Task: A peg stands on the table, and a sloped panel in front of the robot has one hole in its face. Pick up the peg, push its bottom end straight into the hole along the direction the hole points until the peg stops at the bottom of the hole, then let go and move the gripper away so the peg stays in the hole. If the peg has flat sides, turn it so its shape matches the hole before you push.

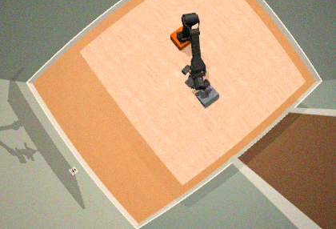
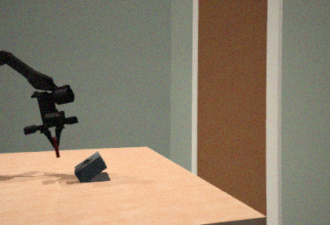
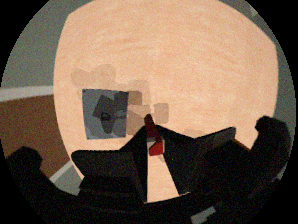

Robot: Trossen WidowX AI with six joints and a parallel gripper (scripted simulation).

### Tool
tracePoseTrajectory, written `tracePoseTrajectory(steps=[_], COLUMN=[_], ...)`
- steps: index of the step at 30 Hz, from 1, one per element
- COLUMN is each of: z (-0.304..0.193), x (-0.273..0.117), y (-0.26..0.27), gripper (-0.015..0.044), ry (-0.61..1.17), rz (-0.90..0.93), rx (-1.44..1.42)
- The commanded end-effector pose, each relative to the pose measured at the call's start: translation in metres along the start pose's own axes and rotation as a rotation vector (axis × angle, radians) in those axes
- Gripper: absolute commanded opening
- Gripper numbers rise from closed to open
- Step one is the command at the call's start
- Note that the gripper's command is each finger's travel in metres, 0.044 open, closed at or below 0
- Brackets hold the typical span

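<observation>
The red peg [image 2: 57, 150] [image 3: 156, 148] is held by my gripper [image 2: 55, 138] [image 3: 152, 131], which is shut on it. The peg hangs nearly upright with a slight tilt, its lower end sticking out below the fingertips, above the table and clear of the panel. The blue-grey sloped panel [image 1: 208, 101] [image 2: 95, 169] [image 3: 92, 127] stands on the table beside the peg, to its right in the exterior view and to its left in the wrist view. Its dark hole [image 3: 105, 116] lies in shadow, so its shape is hard to tell. The top view does not show the peg.
The arm's orange base [image 1: 181, 47] stands behind the gripper on the pale table top [image 1: 132, 80] [image 2: 157, 201]. The arm's shadow falls over the panel's face and the table around it. A brown door [image 2: 232, 75] is beyond the table's edge.
</observation>
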State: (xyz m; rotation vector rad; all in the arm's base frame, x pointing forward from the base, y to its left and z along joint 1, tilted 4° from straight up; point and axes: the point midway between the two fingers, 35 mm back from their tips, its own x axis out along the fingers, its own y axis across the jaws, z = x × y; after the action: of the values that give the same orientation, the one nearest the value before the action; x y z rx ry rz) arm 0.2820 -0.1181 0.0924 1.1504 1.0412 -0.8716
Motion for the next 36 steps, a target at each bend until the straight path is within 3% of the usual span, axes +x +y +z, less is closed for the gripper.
tracePoseTrajectory(steps=[1,36], z=[-0.0008,-0.0028], x=[-0.0005,-0.0042], y=[0.0019,0.0102], gripper=[0.0000,0.0000], ry=[0.001,0.000], rz=[0.013,0.079], rx=[0.041,0.374])
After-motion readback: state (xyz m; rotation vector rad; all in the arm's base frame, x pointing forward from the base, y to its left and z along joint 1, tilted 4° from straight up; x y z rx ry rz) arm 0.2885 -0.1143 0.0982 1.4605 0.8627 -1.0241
